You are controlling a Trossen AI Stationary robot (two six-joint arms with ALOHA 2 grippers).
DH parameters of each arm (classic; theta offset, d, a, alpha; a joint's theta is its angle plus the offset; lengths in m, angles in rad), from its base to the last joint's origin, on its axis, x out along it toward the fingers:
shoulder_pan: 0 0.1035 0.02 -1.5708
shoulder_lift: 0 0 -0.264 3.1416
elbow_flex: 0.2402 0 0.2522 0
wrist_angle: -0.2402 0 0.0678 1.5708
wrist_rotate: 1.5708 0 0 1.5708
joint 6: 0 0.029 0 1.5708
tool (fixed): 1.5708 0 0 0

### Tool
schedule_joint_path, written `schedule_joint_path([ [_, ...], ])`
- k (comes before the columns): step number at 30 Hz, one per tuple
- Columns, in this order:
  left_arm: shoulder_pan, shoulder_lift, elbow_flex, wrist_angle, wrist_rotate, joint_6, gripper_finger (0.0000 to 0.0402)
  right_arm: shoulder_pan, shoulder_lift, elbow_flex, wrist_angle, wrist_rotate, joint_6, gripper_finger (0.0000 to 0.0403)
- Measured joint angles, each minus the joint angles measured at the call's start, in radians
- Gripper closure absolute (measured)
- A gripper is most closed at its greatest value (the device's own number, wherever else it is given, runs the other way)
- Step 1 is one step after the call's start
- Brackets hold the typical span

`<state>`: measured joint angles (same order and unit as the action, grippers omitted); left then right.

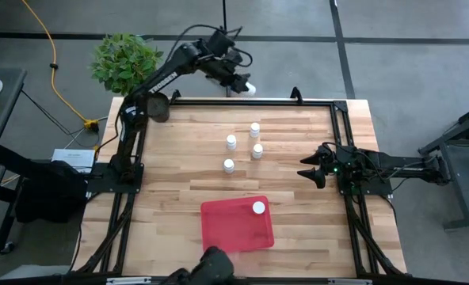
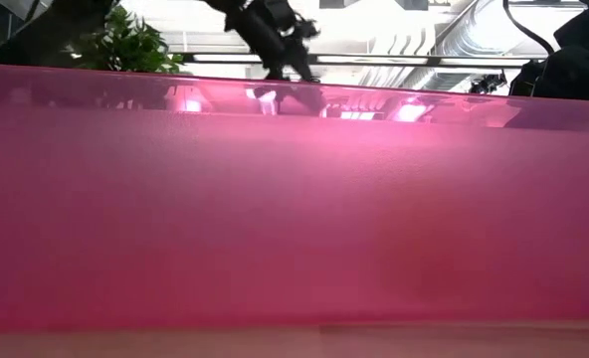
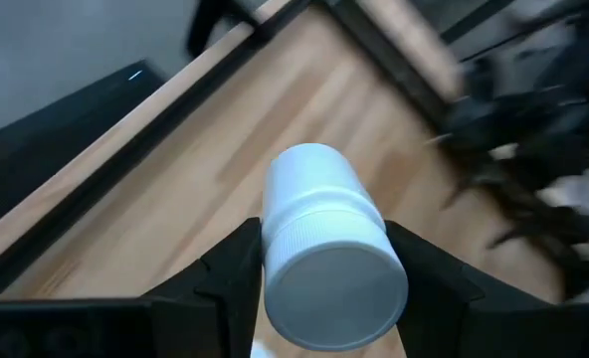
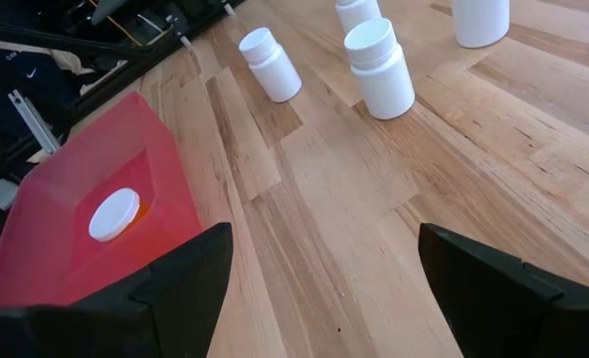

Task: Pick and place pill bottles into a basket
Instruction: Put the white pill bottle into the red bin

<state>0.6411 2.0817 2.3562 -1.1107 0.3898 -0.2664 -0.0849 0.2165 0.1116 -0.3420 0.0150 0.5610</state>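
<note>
My left gripper point(image 1: 246, 85) is raised over the table's far edge and is shut on a white pill bottle point(image 3: 324, 239). Several white-capped bottles stand on their bases on the wood at mid-table point(image 1: 254, 128) point(image 1: 231, 142) point(image 1: 257, 150) point(image 1: 229, 165). They also show in the right wrist view point(image 4: 379, 70). One bottle with an orange body point(image 4: 113, 214) sits in the red tray point(image 1: 226, 229) near its far right corner. My right gripper point(image 1: 310, 168) is open and empty near the table's right edge, pointing toward the bottles. My left gripper pinches the bottle's round side just behind the cap point(image 3: 275, 244) between its two fingers point(image 3: 237, 273). The cap end faces back toward the wrist, and the bottle's base points away from it. The bottle is lifted clear of the table.
A potted plant stands beyond the table's far left corner. The red tray's wall point(image 2: 294, 219) fills the low view. Bare wood lies between the bottles and the tray.
</note>
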Motion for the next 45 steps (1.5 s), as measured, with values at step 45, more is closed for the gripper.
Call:
schedule_joint_path([
  [45, -0.655, -0.307, -0.072, -0.019, -0.066, -0.11, 0.0188, 0.0, 0.0, 0.0, 0.0, -0.007, -0.003, 0.0091],
])
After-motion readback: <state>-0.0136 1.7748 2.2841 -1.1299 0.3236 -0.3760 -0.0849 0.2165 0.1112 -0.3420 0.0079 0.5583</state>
